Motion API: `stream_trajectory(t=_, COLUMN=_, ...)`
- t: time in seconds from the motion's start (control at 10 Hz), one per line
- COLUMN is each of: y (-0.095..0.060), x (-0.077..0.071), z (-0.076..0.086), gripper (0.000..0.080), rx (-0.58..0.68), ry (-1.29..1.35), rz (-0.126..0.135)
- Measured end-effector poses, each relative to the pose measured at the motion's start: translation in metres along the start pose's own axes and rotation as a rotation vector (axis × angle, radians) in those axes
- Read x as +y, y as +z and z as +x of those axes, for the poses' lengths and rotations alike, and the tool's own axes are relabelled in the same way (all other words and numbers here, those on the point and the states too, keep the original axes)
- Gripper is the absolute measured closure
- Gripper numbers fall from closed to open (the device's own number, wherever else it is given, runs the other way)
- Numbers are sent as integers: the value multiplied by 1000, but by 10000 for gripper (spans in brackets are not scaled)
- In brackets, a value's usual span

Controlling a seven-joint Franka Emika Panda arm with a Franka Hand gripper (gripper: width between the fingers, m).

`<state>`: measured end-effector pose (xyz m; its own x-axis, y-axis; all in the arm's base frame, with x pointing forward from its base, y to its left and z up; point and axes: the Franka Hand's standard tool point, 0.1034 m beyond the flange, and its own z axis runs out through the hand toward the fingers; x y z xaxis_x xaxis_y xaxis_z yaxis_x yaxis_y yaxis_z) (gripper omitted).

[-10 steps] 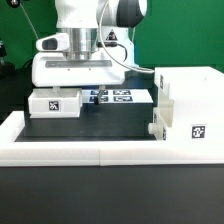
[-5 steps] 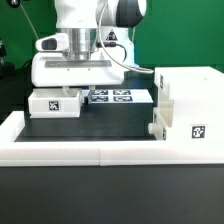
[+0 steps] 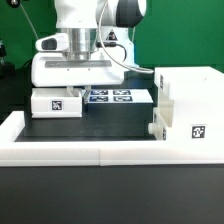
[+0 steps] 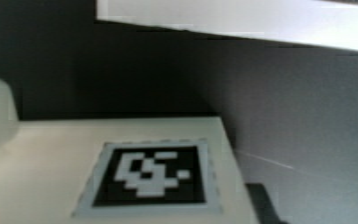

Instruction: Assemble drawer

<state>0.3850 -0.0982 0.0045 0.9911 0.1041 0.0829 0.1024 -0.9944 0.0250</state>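
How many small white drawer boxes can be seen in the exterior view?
2: one box below the arm at the exterior view's left, one box against the tall housing at its right. Others could be hidden.

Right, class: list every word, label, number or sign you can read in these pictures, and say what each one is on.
No words or numbers can be read anywhere.
Housing: a black-and-white square tag, a pattern only.
Small box: a square tag, pattern only; the wrist view shows one such tag close up, blurred.
Marker board: several square tags, too small to make out.
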Motion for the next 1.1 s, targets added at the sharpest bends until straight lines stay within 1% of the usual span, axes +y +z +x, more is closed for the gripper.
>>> stream_trajectory(t=0.5, y=0, x=-1, z=0, gripper=757, rx=-2, ry=-1, rz=1)
stream_trajectory(t=0.6, y=-6, x=-8, z=4, gripper=757, rx=-29, ry=-23, rz=21)
stream_trajectory(t=0.7, y=-18, x=-13, z=15, gripper=757, rx=-37, ry=-45, rz=33)
stream_trajectory(t=0.8, y=-29, x=-14, z=26, gripper=757, rx=-41, ry=-74, rz=43)
stream_trajectory(t=0.9, y=-36, x=-20, z=38, gripper=757, rx=-56, ry=-84, rz=60)
stream_trajectory(t=1.0, y=-45, x=-28, z=56, gripper=757, rx=-54, ry=-106, rz=69)
stream_trajectory(t=1.1, y=-51, x=-36, z=72, gripper=757, rx=-47, ry=-122, rz=75)
